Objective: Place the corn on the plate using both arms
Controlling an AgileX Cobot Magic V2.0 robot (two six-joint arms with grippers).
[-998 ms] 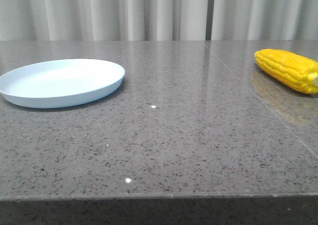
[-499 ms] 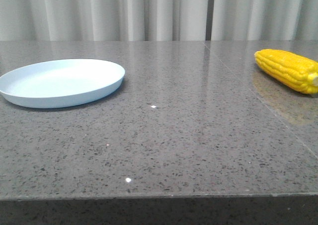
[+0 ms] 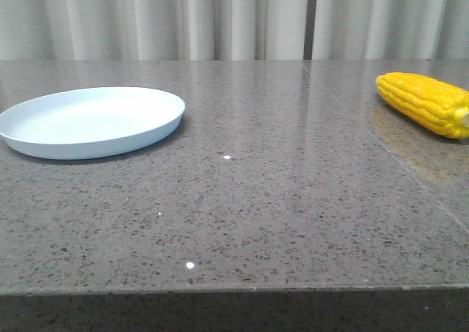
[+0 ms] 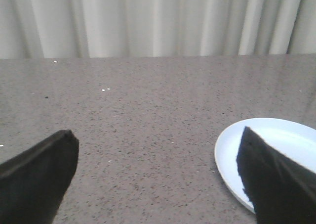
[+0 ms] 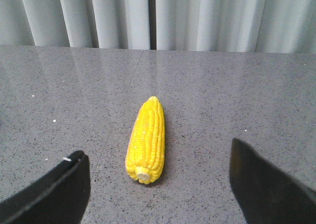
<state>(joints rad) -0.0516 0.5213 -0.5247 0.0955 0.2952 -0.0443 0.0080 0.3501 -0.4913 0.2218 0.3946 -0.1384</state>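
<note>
The corn [image 3: 426, 102] lies at the worktop's [image 3: 242, 193] far right, its stub end cut off by the front view's edge, well apart from the plate [image 3: 89, 121] on the left. Both grippers' jaws stand wide, empty, only the left gripper's [image 4: 158, 174] and right gripper's [image 5: 158, 184] fingertips showing.

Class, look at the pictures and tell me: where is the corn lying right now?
In the front view the corn lies on the grey table at the far right, well apart from the plate on the left. In the right wrist view it lies ahead of the open right end effector.
</note>
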